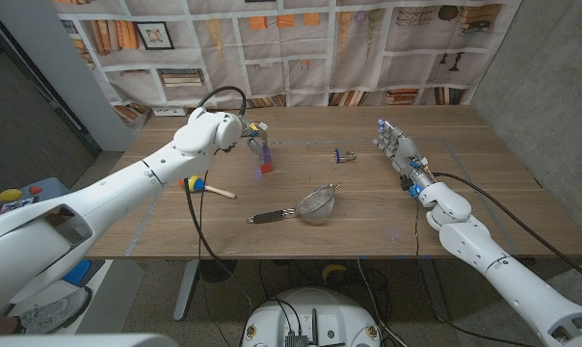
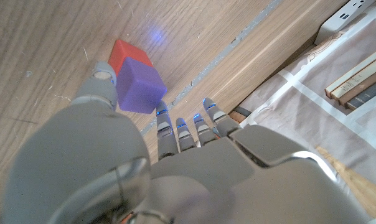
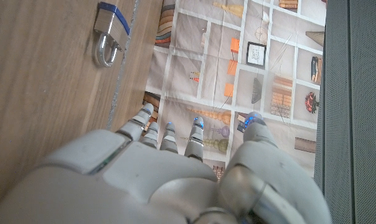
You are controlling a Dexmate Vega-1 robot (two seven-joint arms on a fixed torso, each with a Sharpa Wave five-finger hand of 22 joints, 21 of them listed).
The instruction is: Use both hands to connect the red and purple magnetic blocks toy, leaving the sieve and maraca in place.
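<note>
The purple block (image 2: 138, 89) and the red block (image 2: 128, 55) sit face to face as one piece, also seen as the joined blocks (image 1: 265, 164) left of the table's middle. My left hand (image 1: 241, 130) reaches down over them and pinches the purple block between thumb (image 2: 96, 87) and fingers (image 2: 175, 127); the red one hangs toward the wood. I cannot tell whether it touches the table. My right hand (image 1: 397, 146) stands at the right with fingers apart and holds nothing. The right hand (image 3: 169, 168) points past a padlock.
A metal sieve (image 1: 315, 204) with a dark handle lies near the front middle. A maraca (image 1: 199, 185) with a wooden handle lies under my left forearm. A small padlock (image 1: 345, 154) lies between the hands, seen closer as the padlock (image 3: 107, 38). A bookshelf-print backdrop stands behind the table.
</note>
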